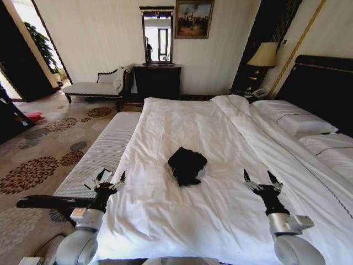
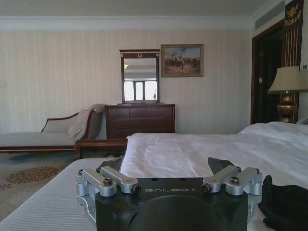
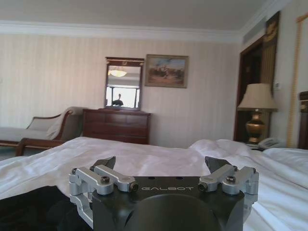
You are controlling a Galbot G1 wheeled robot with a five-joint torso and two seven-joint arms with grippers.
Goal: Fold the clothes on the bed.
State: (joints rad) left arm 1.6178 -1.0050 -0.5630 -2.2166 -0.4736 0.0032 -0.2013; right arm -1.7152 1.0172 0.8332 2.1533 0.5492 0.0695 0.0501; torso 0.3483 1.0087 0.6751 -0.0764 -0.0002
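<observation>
The clothes [image 1: 186, 164] are a black T-shirt lying crumpled in a small heap on the white duvet, near the middle of the bed [image 1: 220, 138]. My left gripper [image 1: 111, 180] hovers open over the bed's left edge, left of the heap and nearer to me. My right gripper [image 1: 260, 178] stands open above the duvet, to the right of the heap. Both hold nothing. In the left wrist view the left gripper [image 2: 168, 166] is open and the clothes [image 2: 285, 202] show as a dark lump beside it. The right gripper [image 3: 160, 163] is open too, with the clothes [image 3: 33, 207] dark at the lower corner.
A narrow white padded bench [image 1: 102, 152] runs along the bed's left side with a small card or booklet [image 1: 97, 178] on it. Pillows [image 1: 295, 117] lie at the right by the dark headboard [image 1: 322, 88]. A dresser [image 1: 157, 81], chaise longue [image 1: 94, 87] and lamp [image 1: 263, 55] stand at the far wall.
</observation>
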